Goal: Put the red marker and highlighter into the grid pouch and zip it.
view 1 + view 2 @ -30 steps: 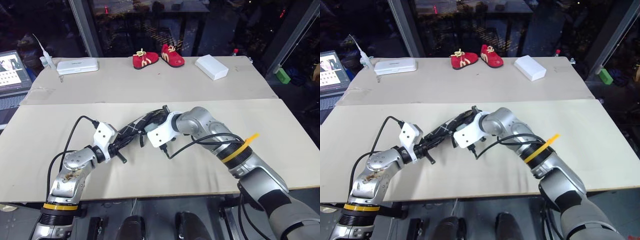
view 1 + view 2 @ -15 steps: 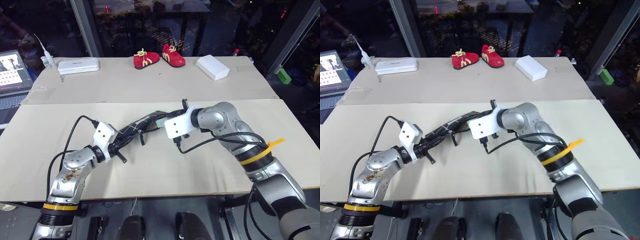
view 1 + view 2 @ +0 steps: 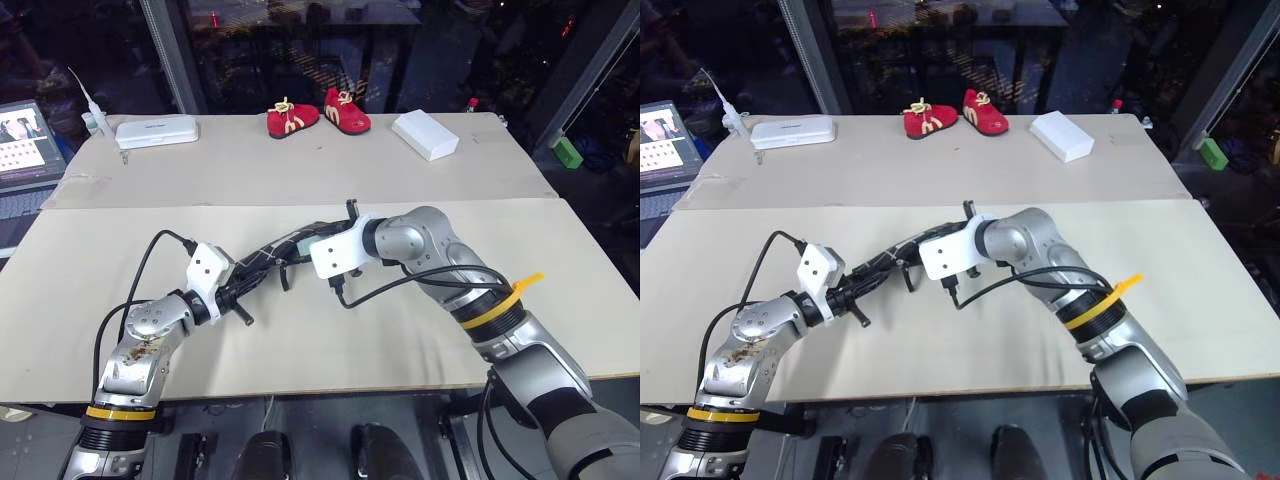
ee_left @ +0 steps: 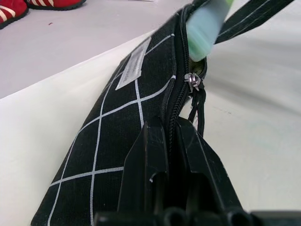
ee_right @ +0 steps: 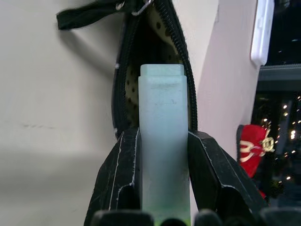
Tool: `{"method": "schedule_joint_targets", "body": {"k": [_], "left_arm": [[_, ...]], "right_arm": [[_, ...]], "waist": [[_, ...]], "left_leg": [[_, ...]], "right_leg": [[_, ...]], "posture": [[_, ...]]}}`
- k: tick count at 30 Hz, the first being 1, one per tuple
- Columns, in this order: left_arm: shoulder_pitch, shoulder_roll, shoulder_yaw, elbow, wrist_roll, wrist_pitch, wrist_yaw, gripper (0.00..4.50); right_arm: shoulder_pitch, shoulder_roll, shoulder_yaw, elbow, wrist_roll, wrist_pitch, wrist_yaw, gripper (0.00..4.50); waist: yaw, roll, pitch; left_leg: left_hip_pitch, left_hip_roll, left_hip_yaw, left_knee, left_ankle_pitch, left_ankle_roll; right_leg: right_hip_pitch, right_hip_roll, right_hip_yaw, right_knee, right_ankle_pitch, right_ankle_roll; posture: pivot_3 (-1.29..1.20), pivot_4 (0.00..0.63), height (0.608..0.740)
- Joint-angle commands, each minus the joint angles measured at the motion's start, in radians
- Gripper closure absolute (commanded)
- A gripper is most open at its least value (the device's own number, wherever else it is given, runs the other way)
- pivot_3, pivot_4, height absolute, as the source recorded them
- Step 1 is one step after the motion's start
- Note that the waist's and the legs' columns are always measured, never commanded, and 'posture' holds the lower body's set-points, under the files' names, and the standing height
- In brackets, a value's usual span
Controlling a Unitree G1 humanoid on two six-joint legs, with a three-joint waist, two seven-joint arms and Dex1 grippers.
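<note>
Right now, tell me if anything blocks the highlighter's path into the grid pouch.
Nothing visible does. The highlighter, clamped in the right gripper, points straight at the unzipped mouth of the grid pouch, which the left gripper pinches shut-jawed at its zipper edge.

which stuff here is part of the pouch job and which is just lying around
In the job:
grid pouch, pinched shut by the left gripper
highlighter, clamped in the right gripper at the pouch's open mouth

Lying about:
red shoes
white box
white case
laptop
</note>
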Motion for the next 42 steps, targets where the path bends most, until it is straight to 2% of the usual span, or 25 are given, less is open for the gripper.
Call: {"method": "schedule_joint_targets", "body": {"k": [1, 9, 13, 20, 24, 25, 26, 29, 31, 34, 38, 42], "left_arm": [[0.002, 0.006, 0.018, -0.032, -0.016, -0.001, -0.002, 4.5], [0.003, 0.008, 0.025, -0.033, -0.019, 0.002, -0.008, 4.5], [0.003, 0.011, 0.029, -0.032, -0.019, 0.003, -0.011, 4.5], [0.002, 0.009, 0.031, -0.02, -0.018, -0.007, -0.015, 4.5], [0.001, 0.005, 0.028, -0.016, -0.016, -0.012, -0.016, 4.5], [0.0, 0.005, 0.028, -0.015, -0.016, -0.012, -0.017, 4.5], [0.001, 0.005, 0.028, -0.014, -0.015, -0.013, -0.018, 4.5], [0.001, 0.005, 0.027, -0.011, -0.014, -0.015, -0.02, 4.5], [0.001, 0.004, 0.026, -0.009, -0.013, -0.016, -0.021, 4.5], [0.002, 0.004, 0.024, -0.004, -0.011, -0.021, -0.023, 4.5], [-0.004, 0.002, 0.022, 0.005, -0.008, -0.025, -0.025, 4.5], [-0.008, 0.003, 0.022, 0.013, -0.006, -0.029, -0.028, 4.5]], "right_arm": [[-0.035, 0.042, 0.023, 0.008, -0.013, -0.049, -0.044, 3.5], [-0.084, 0.122, 0.089, 0.176, -0.081, -0.188, -0.218, 3.5], [-0.109, 0.124, 0.118, 0.247, -0.116, -0.299, -0.293, 3.5], [-0.089, 0.139, 0.072, 0.305, -0.021, -0.329, -0.267, 3.5], [-0.074, 0.141, 0.027, 0.299, 0.075, -0.297, -0.198, 3.5], [-0.073, 0.14, 0.016, 0.297, 0.095, -0.287, -0.182, 2.5], [-0.082, 0.132, 0.004, 0.302, 0.094, -0.285, -0.193, 2.3], [-0.107, 0.103, -0.021, 0.324, 0.1, -0.297, -0.196, 1.25], [-0.112, 0.081, -0.034, 0.326, 0.12, -0.305, -0.179, 1.25], [-0.073, 0.019, -0.118, 0.248, 0.317, -0.291, -0.025, 1.25], [0.01, -0.088, -0.207, 0.114, 0.55, -0.143, 0.206, 1.25], [0.084, -0.163, -0.28, -0.011, 0.719, 0.074, 0.319, 1.25]], "waist": [[-0.001, 0.0, 0.0], [0.001, 0.0, 0.0], [0.0, 0.0, 0.0], [0.0, 0.0, 0.0], [0.0, 0.0, 0.0], [0.0, 0.0, 0.0], [0.0, 0.0, 0.0], [-0.001, 0.0, 0.0], [0.0, 0.0, 0.0], [0.003, 0.0, 0.0], [0.008, 0.0, 0.0], [0.004, 0.0, 0.0]], "left_leg": [[0.0, 0.0, 0.0, 0.0, 0.0, 0.0], [0.0, 0.0, 0.0, 0.0, 0.0, 0.0], [0.0, 0.0, 0.0, 0.0, 0.0, 0.0], [0.0, 0.0, 0.0, 0.0, 0.0, 0.0], [0.0, 0.0, 0.0, 0.0, 0.0, 0.0], [0.0, 0.0, 0.0, 0.0, 0.0, 0.0], [0.0, 0.0, 0.0, 0.0, 0.0, 0.0], [0.0, 0.0, 0.0, 0.0, 0.0, 0.0], [0.0, 0.0, 0.0, 0.0, 0.0, 0.0], [0.0, 0.0, 0.0, 0.0, 0.0, 0.0], [-0.001, 0.001, -0.001, 0.0, 0.0, 0.001], [0.0, 0.001, -0.002, 0.0, -0.001, 0.001]], "right_leg": [[0.0, 0.0, 0.0, 0.0, 0.0, 0.0], [0.0, -0.001, 0.0, 0.0, 0.0, 0.0], [0.0, 0.0, 0.0, 0.0, 0.0, 0.0], [0.0, 0.0, 0.0, 0.0, 0.0, 0.0], [0.0, 0.0, 0.0, 0.0, 0.0, 0.0], [0.0, 0.0, 0.0, 0.0, 0.0, 0.0], [0.0, 0.0, 0.0, 0.0, 0.0, 0.0], [0.0, -0.001, 0.0, 0.0, 0.0, 0.0], [0.0, -0.001, 0.0, 0.0, 0.0, 0.0], [0.0, -0.001, 0.0, 0.0, 0.0, 0.0], [0.001, -0.001, -0.001, -0.002, 0.0, 0.0], [0.002, -0.002, -0.001, -0.003, 0.0, 0.0]], "posture": [[0.0, 0.15, 0.74], [0.0, 0.15, 0.74], [0.0, 0.15, 0.74], [0.0, 0.15, 0.74], [0.0, 0.15, 0.74], [0.0, 0.15, 0.74], [0.0, 0.15, 0.74], [0.0, 0.15, 0.74], [0.0, 0.15, 0.74], [0.0, 0.15, 0.74], [0.0, 0.15, 0.74], [0.0, 0.15, 0.74]]}}
